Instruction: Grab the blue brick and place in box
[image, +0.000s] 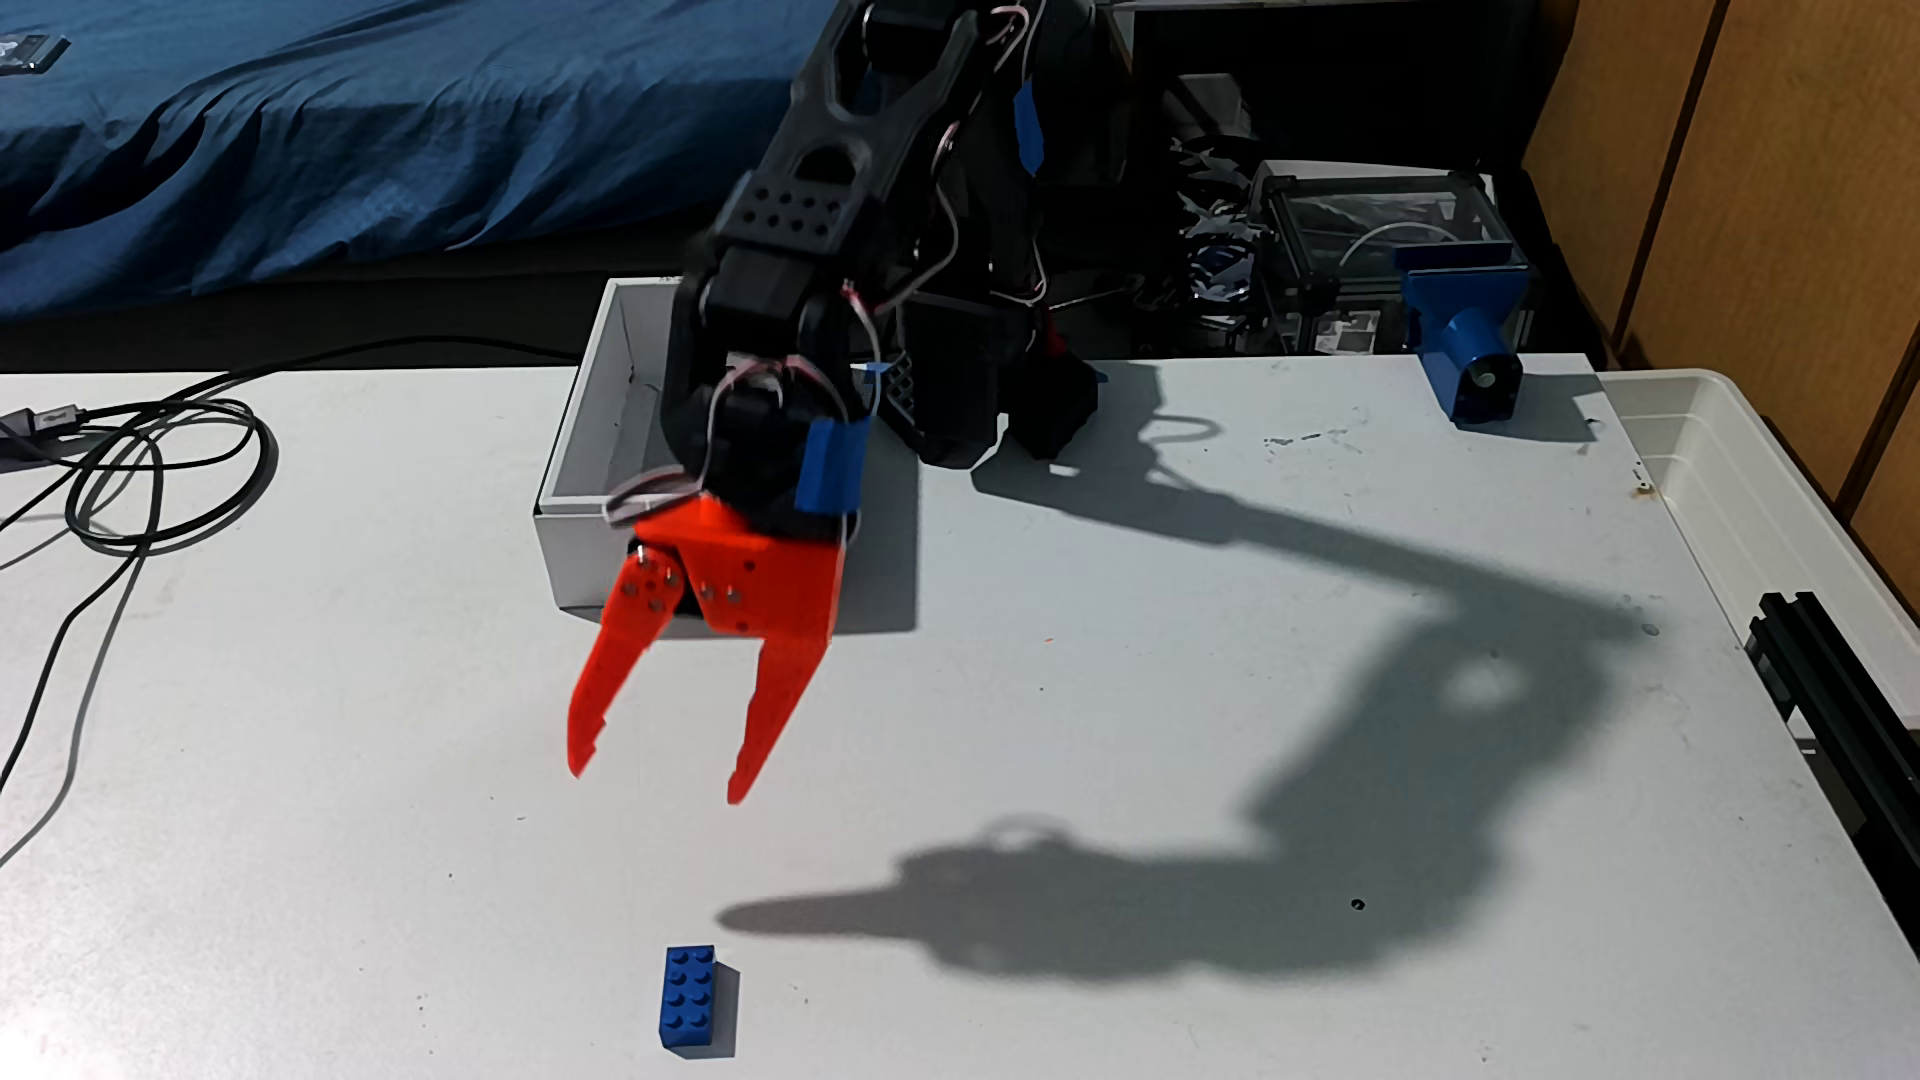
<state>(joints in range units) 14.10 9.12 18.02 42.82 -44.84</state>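
Blue brick lies flat on the white bench, studs up, near the front edge of the fixed view, long axis running roughly front to back. Nothing touches it. Orange claw hangs in the air above the bench, tips pointing down and toward the camera, jaws part open with a clear gap between them, holding nothing. Brick sits well apart from the claw, further toward the camera and close to in line with it. Black arm comes down from the top centre, with blue tape at the wrist and loose wires along it. The arm throws a hard shadow across the bench to the right; the shadow's tip ends just behind the brick, not on it. White box stands behind the claw, open top, partly hidden by the wrist; what shows of its inside looks bare. Black cable is looped on the bench at the left. Blue cylindrical mount sits at the far right corner of the bench, translucent tub just beside the right edge. Blue bedding behind on the left.
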